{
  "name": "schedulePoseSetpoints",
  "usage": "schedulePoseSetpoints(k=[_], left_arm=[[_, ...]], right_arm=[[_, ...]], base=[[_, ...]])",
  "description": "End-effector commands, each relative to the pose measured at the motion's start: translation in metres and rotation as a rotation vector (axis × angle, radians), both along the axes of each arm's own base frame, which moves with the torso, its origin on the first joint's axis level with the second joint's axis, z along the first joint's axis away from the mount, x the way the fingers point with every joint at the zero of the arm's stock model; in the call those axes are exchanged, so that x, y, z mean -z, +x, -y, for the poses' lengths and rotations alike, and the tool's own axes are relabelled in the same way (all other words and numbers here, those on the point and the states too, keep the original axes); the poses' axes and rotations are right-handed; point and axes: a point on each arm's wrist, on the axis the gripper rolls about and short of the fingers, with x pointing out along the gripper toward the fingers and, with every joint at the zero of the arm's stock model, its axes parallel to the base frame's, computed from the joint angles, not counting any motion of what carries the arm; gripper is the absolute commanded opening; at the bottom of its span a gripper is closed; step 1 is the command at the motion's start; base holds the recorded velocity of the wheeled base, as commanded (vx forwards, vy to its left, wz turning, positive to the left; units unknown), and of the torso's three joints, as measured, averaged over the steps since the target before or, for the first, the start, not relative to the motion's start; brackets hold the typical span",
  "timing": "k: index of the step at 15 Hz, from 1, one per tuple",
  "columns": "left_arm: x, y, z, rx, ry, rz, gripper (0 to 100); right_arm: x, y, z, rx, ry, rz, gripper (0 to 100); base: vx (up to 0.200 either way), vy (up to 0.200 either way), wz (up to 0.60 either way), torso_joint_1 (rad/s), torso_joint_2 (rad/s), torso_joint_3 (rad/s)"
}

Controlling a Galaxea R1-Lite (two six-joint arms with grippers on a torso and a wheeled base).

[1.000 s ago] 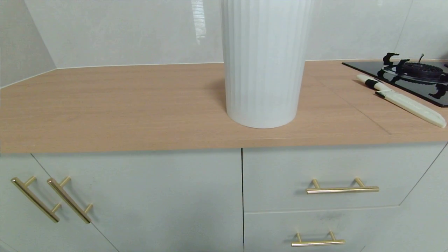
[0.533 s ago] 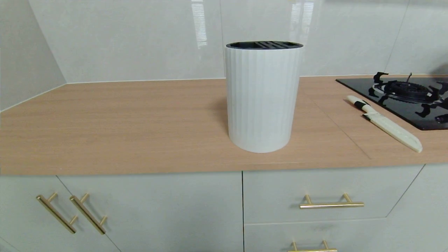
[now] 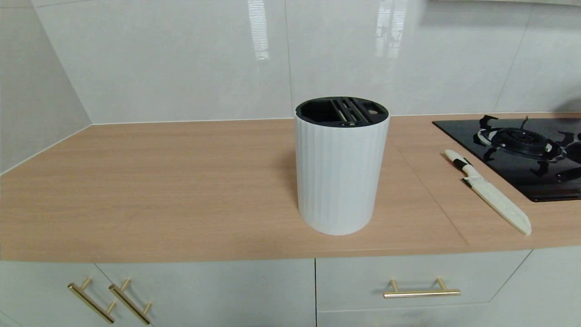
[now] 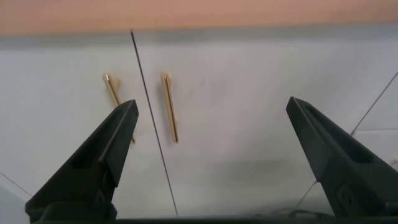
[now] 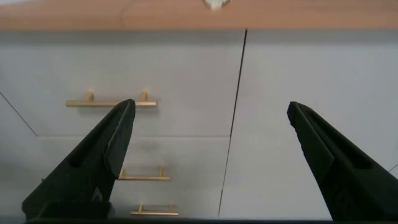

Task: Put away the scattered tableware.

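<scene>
A tall white ribbed holder (image 3: 338, 177) with a black slotted top stands near the front of the wooden counter (image 3: 159, 181). A cream-bladed knife (image 3: 488, 192) with a black and white handle lies flat to its right, beside the hob. My left gripper (image 4: 208, 109) is open and faces the pale cupboard doors below the counter, nothing between its fingers (image 4: 93, 171). My right gripper (image 5: 211, 112) is open too, level with the drawer fronts under the counter edge, and holds nothing.
A black gas hob (image 3: 522, 152) with a burner sits at the counter's right end. Tiled walls close off the back and left. Brass handles (image 3: 422, 290) stick out from the drawers and doors (image 3: 109, 304) below. The counter's left half is bare wood.
The head camera has risen and tilted: the whole scene slid down in view and the holder's black top came into sight. Holder and knife have not moved on the counter.
</scene>
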Motion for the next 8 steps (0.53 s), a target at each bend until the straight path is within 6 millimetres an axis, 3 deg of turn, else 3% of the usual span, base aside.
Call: schedulePoseSetpoints(k=[1, 8], left_arm=[[0.0, 0.0001, 0.0, 0.0, 0.0, -0.001, 100], [0.0, 0.0001, 0.0, 0.0, 0.0, -0.001, 100]], right_arm=[[0.0001, 0.0001, 0.0, -0.001, -0.001, -0.002, 100], [0.0001, 0.0001, 0.0, -0.001, -0.001, -0.002, 100]], base=[[0.0, 0.0, 0.0, 0.222, -0.48, -0.276], [0.0, 0.0, 0.0, 0.238, -0.51, -0.276]])
